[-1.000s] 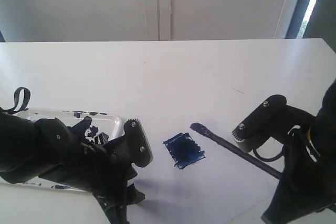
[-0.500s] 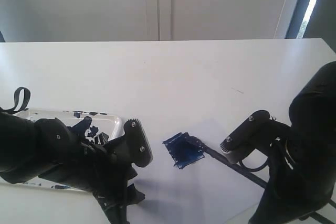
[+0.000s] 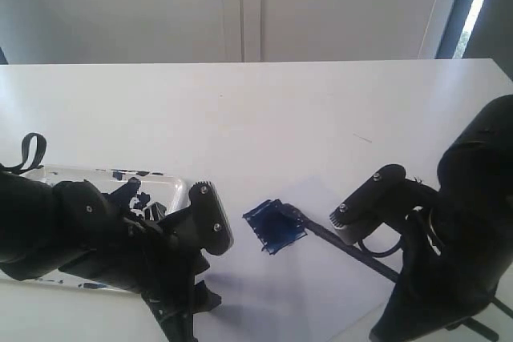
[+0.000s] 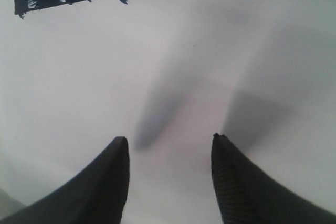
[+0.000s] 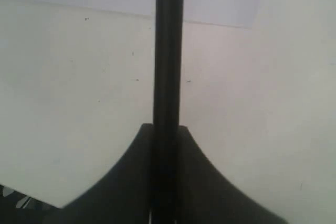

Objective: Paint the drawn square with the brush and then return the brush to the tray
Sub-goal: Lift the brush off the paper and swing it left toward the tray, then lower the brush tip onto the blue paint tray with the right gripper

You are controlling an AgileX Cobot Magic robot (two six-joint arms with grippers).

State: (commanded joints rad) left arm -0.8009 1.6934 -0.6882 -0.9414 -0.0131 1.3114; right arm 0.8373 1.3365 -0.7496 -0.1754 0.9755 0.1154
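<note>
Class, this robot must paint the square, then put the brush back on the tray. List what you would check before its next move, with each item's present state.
1. Right hand shut on the brush: ok.
2. Brush tip at the square: ok.
3. Square fully blue: cannot tell.
4. Left hand open, empty, apart from the square: ok.
5. Tray free for the brush: cannot tell, the left arm hides much of it.
</note>
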